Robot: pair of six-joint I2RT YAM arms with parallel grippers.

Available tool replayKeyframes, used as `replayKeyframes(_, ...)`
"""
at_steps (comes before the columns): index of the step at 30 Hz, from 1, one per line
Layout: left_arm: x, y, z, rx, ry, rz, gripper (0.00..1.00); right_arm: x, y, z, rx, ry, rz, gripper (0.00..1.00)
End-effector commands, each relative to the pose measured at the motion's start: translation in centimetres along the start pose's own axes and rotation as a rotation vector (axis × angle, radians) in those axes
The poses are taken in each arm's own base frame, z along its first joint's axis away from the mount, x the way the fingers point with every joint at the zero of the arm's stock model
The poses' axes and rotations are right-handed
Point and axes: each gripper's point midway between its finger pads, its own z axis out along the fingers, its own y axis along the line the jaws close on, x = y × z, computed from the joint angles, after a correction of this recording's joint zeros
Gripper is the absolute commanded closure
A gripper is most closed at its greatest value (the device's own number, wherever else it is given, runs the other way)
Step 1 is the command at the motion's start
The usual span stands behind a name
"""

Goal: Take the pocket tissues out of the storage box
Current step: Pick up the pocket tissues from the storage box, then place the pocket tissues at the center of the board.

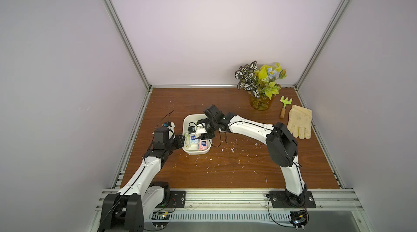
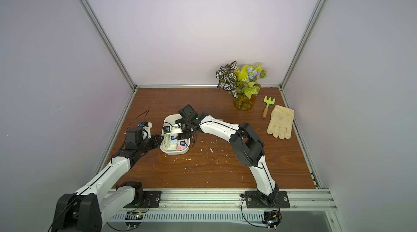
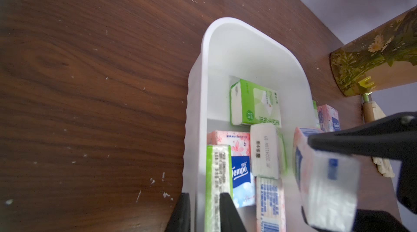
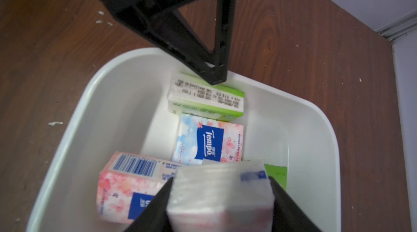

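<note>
Right gripper [image 4: 221, 182]: closed partway on a tissue packet [image 4: 221, 201]. Both fingers are pressed on its sides, and it is held up over the other packets.
Left gripper [image 3: 204, 199]: nearly closed on the box wall, with one finger outside and one inside. Only the finger tips are seen.
Box [image 1: 188, 120]: set on the brown table [image 1: 225, 163], toward the left arm. Much of the box is hidden by the right arm in both top views.
Tissue packet in the grip: blurred, so its print cannot be read. Only a blue patch can be made out.
Packets in the box: a green packet [image 3: 255, 104], a pink packet with a blue patch [image 4: 209, 140], a pink packet with a bar code [image 4: 126, 185] and a green packet by the wall [image 4: 205, 97] are seen. How many there are in all cannot be told.
Packet outside: a pink packet outside [image 3: 328, 118] is seen just past the far wall, partly hidden.
Vase [image 3: 372, 61]: cut off at the picture edge.
</note>
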Motion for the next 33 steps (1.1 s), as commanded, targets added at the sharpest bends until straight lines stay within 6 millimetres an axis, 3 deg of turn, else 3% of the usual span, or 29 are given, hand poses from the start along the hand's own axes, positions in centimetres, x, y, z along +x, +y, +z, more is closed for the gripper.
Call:
replayKeyframes(1, -0.1, 0.4, 0.0, -0.015, 0.002, 0.009, 0.80, -4.9, -3.5, -4.5, 0.121, -0.118, 0.087, 0.39)
replayKeyframes(9, -0.1, 0.5, 0.0, -0.018, 0.002, 0.009, 0.80, -5.8, -6.5, -8.7, 0.257, -0.150, 0.336, 0.40)
replayKeyframes(16, 0.0, 0.6, -0.1, -0.025, 0.000, 0.010, 0.80, -3.4, -9.0, -14.4, 0.471, -0.115, 0.654, 0.40)
replayKeyframes(25, -0.2, 0.5, -0.3, -0.026, -0.009, 0.013, 0.79, 4.4, -8.9, -21.1, 0.673, -0.018, 1.026, 0.41)
replayKeyframes(33, -0.7, 0.2, -0.6, -0.023, -0.021, 0.022, 0.77, 14.3, -5.8, -24.0, 0.750, 0.102, 1.305, 0.41)
